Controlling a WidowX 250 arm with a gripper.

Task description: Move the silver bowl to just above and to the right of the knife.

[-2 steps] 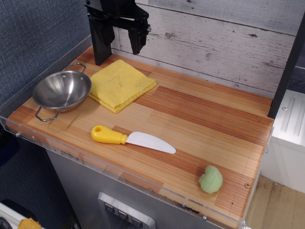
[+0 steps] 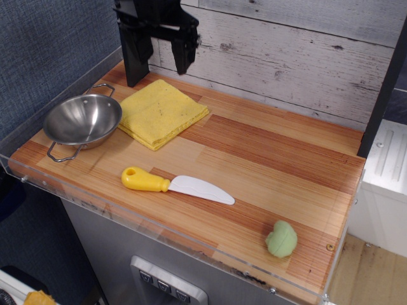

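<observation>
Well, nothing's done yet: my gripper (image 2: pixel 160 62) hangs at the back of the desk (image 2: pixel 273 159), jaws spread and empty. The silver bowl (image 2: pixel 82 121) sits far left beside the yellow cloth (image 2: pixel 160 112), untouched; the knife (image 2: pixel 177 184) waits front-centre.

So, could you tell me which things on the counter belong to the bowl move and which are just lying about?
Part of the job:
- bowl, at the left edge
- knife, near the front
- gripper, open, up at the back

Lying about:
- yellow cloth, folded beside the bowl
- green lump, front right corner
</observation>
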